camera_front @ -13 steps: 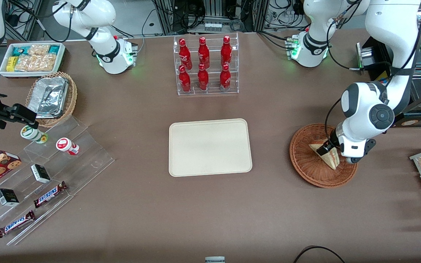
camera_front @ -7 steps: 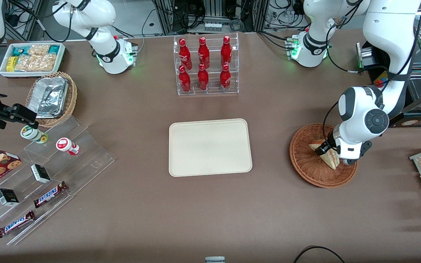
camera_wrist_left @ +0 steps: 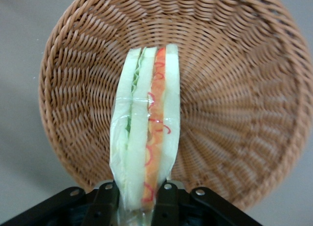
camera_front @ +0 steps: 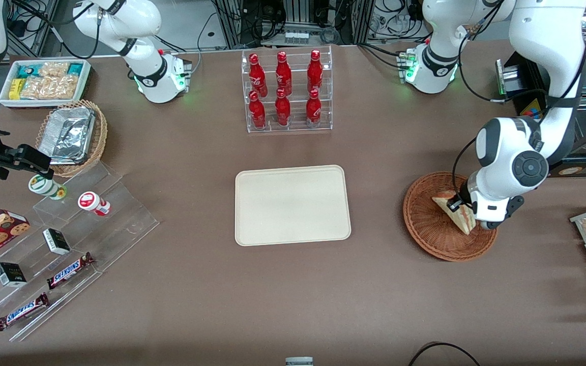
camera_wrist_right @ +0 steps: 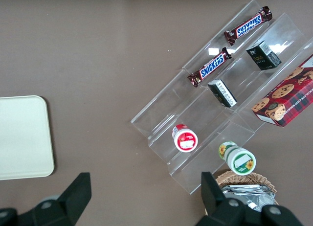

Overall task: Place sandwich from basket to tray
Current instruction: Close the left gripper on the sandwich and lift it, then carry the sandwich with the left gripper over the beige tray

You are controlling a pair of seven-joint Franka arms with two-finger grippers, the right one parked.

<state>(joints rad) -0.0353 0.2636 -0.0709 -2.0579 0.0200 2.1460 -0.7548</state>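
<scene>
So my pincer (camera_wrist_left: 138,196) is clamped on one end of the triangular pale-bread sandwich wedge with red and green filling (camera_wrist_left: 146,123), both black fingers (camera_wrist_left: 106,199) squeezing its sides. I see the wedge over the round reddish-brown woven wicker basket (camera_front: 428,229), at the working arm's end of the table (camera_front: 293,295). Well apart toward the middle sits the flat cream rectangular tray (camera_front: 272,223), nothing on it.

a brown matte bench (camera_front: 181,284) fills the scene under even light; metal equipment racks (camera_front: 298,23) with black cabling stand along its edge.
</scene>
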